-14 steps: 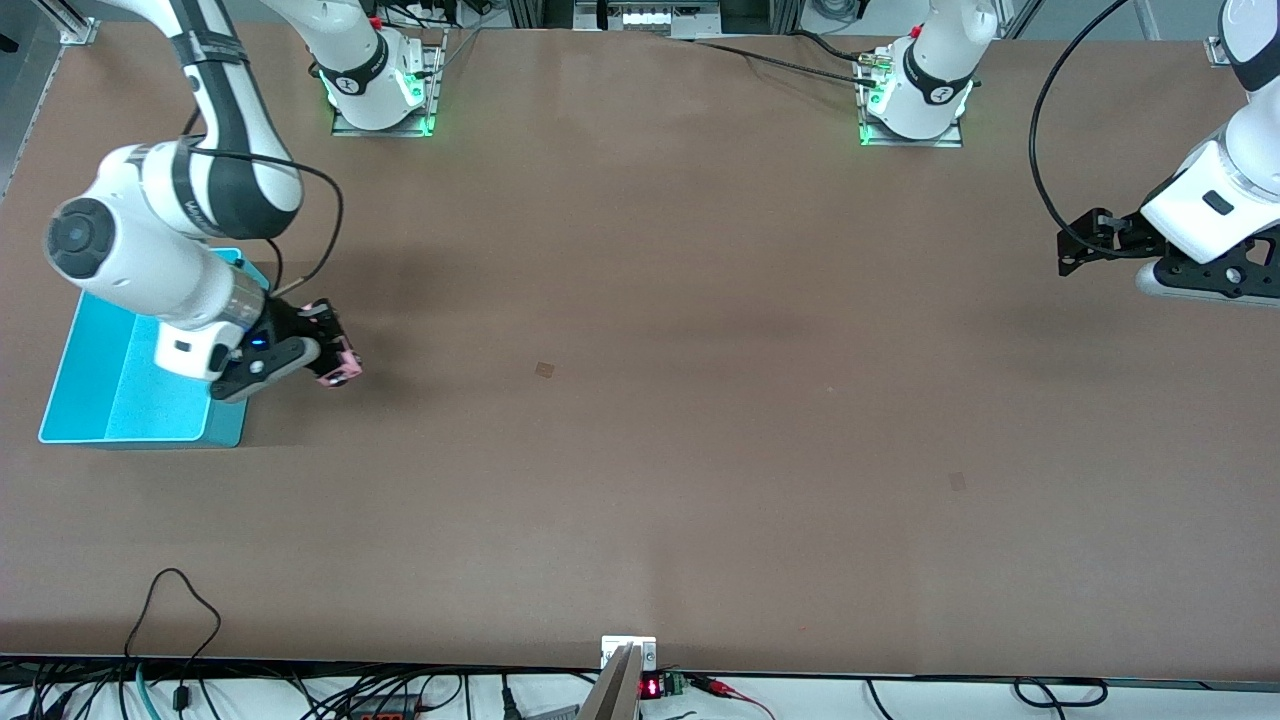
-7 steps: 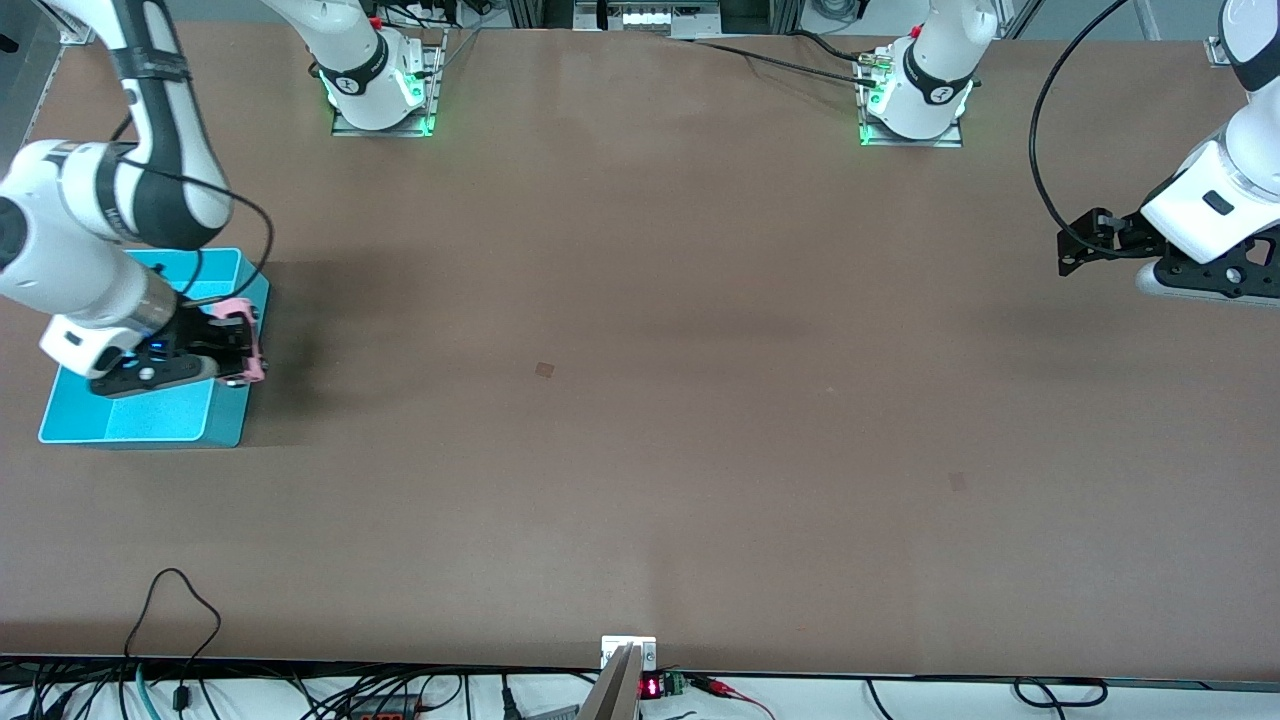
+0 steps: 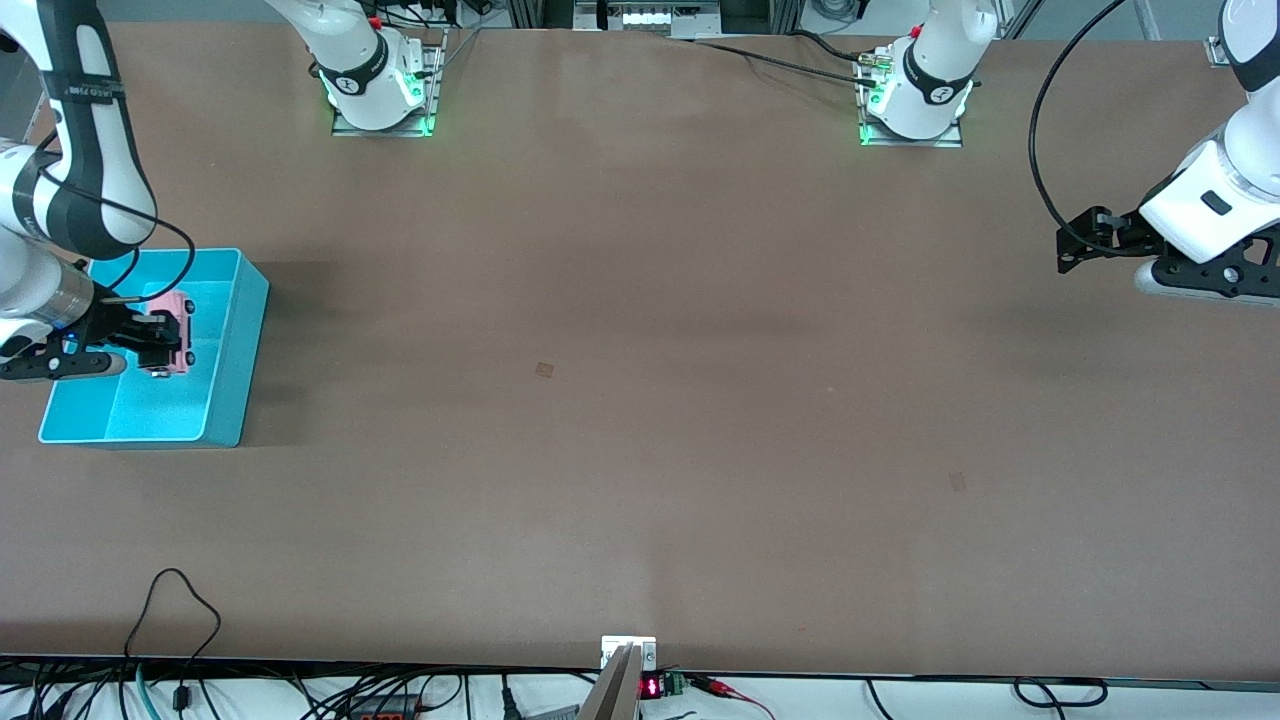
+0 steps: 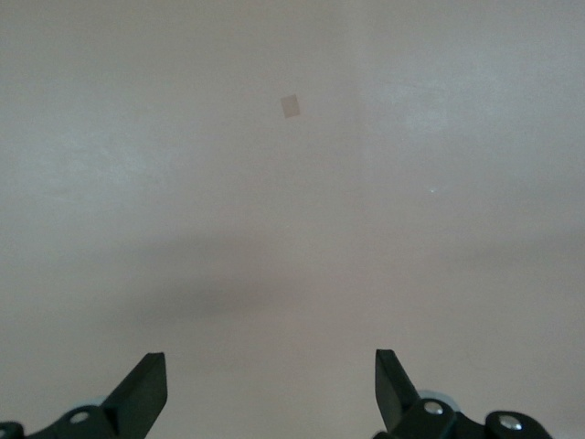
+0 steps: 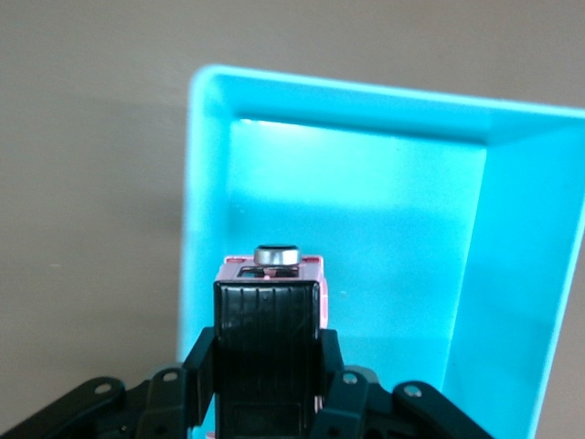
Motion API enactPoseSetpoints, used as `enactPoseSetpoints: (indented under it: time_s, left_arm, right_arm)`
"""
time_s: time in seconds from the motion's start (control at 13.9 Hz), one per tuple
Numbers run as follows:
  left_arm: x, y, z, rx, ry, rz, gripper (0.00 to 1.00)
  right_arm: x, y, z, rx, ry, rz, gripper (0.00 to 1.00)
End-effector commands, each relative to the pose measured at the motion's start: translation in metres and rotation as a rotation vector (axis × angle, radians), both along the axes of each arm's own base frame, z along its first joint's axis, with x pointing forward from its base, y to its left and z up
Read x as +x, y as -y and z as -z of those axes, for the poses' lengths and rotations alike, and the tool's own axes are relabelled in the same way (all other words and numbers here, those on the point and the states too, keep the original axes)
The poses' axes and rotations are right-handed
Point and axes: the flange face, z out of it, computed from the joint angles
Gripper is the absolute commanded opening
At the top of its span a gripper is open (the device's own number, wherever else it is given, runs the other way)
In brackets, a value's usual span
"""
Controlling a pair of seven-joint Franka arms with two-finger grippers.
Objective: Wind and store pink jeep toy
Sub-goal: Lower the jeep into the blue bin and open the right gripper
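Observation:
The pink jeep toy (image 3: 172,333) hangs over the inside of the cyan bin (image 3: 232,352), clamped between the black fingers of my right gripper (image 3: 158,342). In the right wrist view the jeep toy (image 5: 270,338) shows its black panel and pink edges, held above the cyan bin (image 5: 512,274). My left gripper (image 3: 1075,243) waits over the table at the left arm's end. Its fingers (image 4: 146,389) stand wide apart with only bare table between them.
The cyan bin stands at the right arm's end of the brown table (image 3: 640,400). Cables (image 3: 170,620) trail along the table's edge nearest the front camera. The two arm bases (image 3: 380,90) stand along the farthest edge.
My right gripper has carried the pink jeep toy from beside the bin, over its wall, to above the bin's inside. The left arm has not moved.

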Motion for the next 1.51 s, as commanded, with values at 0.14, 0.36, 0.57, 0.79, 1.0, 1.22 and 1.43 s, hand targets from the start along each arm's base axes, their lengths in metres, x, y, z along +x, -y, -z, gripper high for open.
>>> enactPoseSetpoints:
  time_s: [0.14,0.36,0.57,0.79,1.0,1.22,1.43]
  left_arm:
    - [-0.003,0.002,-0.007,-0.016,-0.001,-0.013,1.0]
    - [-0.003,0.002,-0.007,-0.016,-0.001,-0.013,1.0]
    - [-0.003,0.002,-0.007,-0.016,-0.001,-0.013,1.0]
    - [-0.003,0.001,-0.006,-0.016,-0.003,-0.015,1.0]
    - [-0.003,0.0,-0.006,-0.016,-0.003,-0.005,1.0]
    - [-0.003,0.0,-0.006,-0.018,-0.003,-0.006,1.0]
    - [-0.001,0.012,-0.014,-0.017,0.012,0.013,1.0]
  right_arm:
    - [-0.033,0.025,0.045,-0.021,0.059,-0.023,0.0]
    - [-0.052,0.04,0.073,-0.025,0.067,-0.01,0.0]
    - [-0.062,0.057,0.092,-0.032,0.075,-0.008,0.0]
    - [-0.063,0.057,0.098,-0.027,0.066,-0.001,0.01]
    - [-0.061,0.054,0.096,-0.027,0.068,-0.005,0.58]
    - [-0.058,0.051,0.088,-0.026,0.078,-0.012,1.0]
    - [-0.045,0.031,0.056,-0.006,0.063,-0.045,1.0]
